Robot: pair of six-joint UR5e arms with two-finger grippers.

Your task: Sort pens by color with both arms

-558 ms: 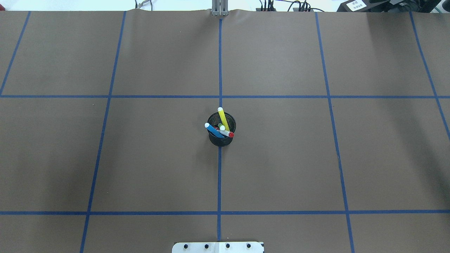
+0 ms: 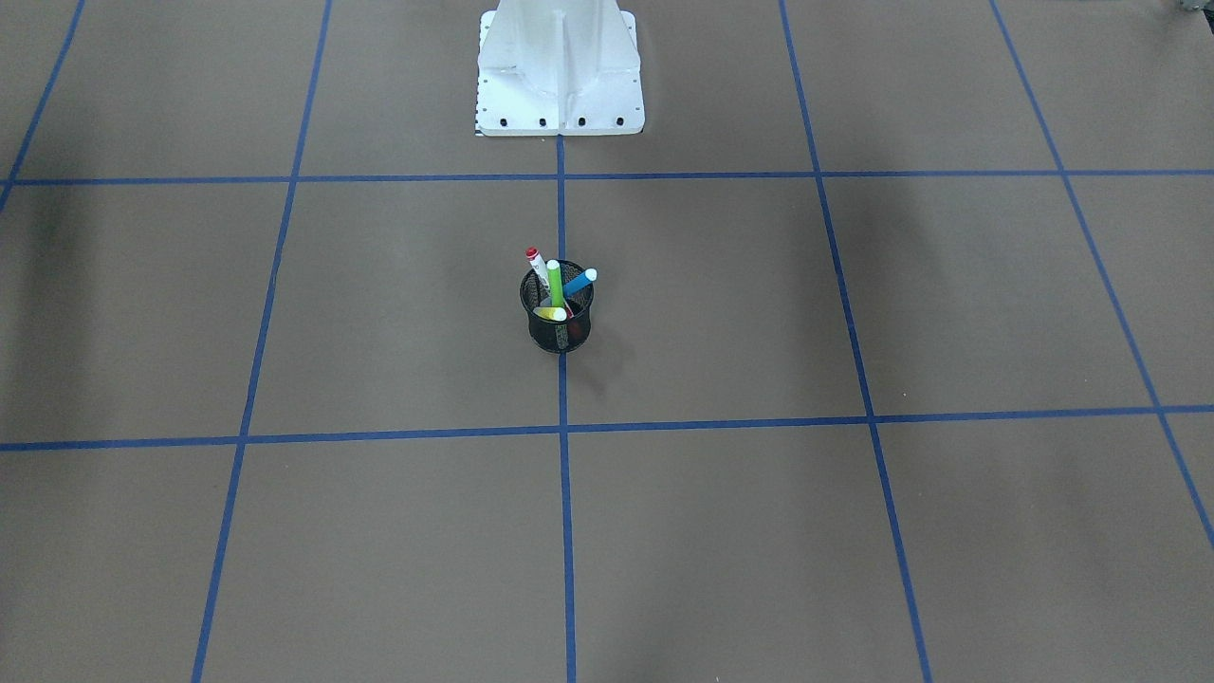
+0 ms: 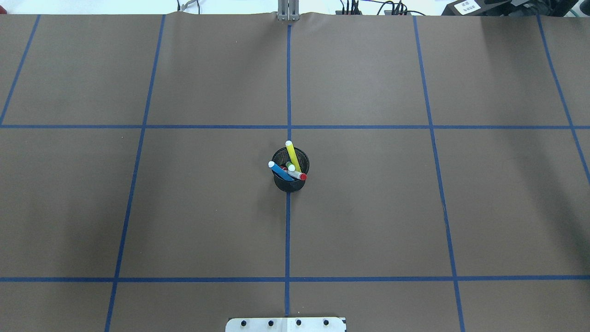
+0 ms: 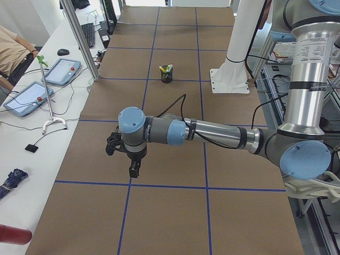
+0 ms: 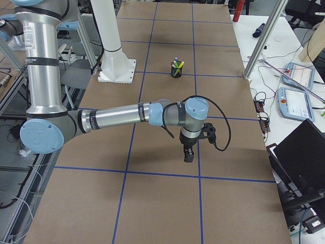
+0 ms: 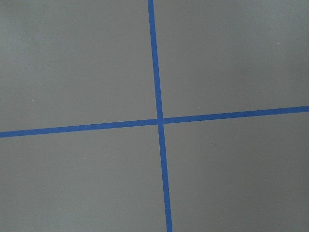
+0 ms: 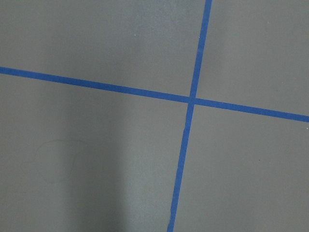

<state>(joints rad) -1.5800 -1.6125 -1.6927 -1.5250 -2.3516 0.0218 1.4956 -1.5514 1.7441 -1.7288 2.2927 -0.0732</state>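
Four pens: all stand in one black mesh cup [image 3: 289, 184]; none sorted yet.
Pen positions: yellow pen [image 3: 292, 156] leans toward the far side, blue pen [image 3: 279, 170] toward the robot's left, white pen with red ends [image 3: 297, 174] toward its right; lime green pen [image 2: 555, 283] stands nearly upright between them. The shafts cross inside the cup.
Cup: mid-bench, on the centre tape line [image 3: 288, 230], in front of the white pedestal [image 2: 560, 76].
Bench [image 3: 207, 207]: brown cover, blue tape grid.
Left arm [image 4: 212, 133]: stretched out low over its end of the bench, well apart from the cup, tool pointing down.
Right arm [image 5: 122, 117]: likewise at the opposite end.
Left jaws, right jaws: seen only from the sides; cannot tell whether spread or pressed together.
Wrist views: a tape crossing only.
Stage (judged): first reach not begun.
Risk 1: crossed shafts, so lifting one pen may drag a neighbour or tip the light cup.
Risk 2: both arms converging on one small cup could collide.
Risk 3: slim round barrels may slip in the grasp or roll once laid down.
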